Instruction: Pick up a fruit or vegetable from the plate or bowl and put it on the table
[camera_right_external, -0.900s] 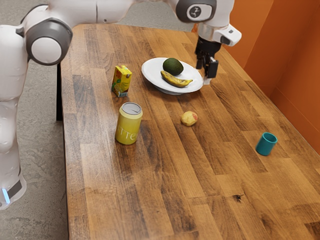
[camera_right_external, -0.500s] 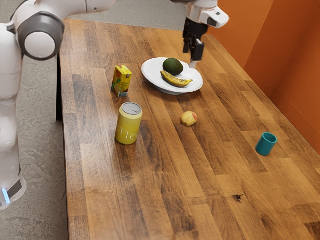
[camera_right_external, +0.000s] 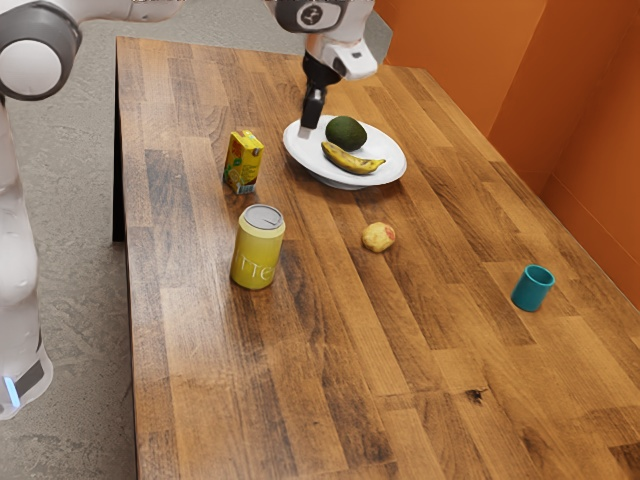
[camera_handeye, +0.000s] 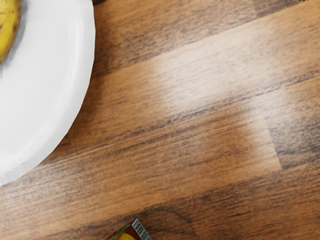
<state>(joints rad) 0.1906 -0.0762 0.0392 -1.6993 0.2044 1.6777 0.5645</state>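
exterior view: the end effector (camera_right_external: 308, 128) hung at the plate's rim, on the exterior view's left, pointing down at a slight tilt; i couldn't tell whether it was wide or narrow. white plate (camera_right_external: 386, 147) on the wooden desk (camera_right_external: 400, 350), with the task's produce in it: dark green avocado (camera_right_external: 346, 133), and just beside it a yellow banana (camera_right_external: 350, 160) with brown marks. yellow juice box (camera_right_external: 243, 162) stood upright near the plate, yellow-green can (camera_right_external: 257, 248) upright too, near the box. small roundish yellow item (camera_right_external: 378, 237), reddish patch, lay on the desk near the plate. teal cup (camera_right_external: 533, 288) upright, well apart from the rest.

wrist view: part of the plate, banana partly in sight on it, bare wood beside the rim, and a corner of the juice box with its barcode.
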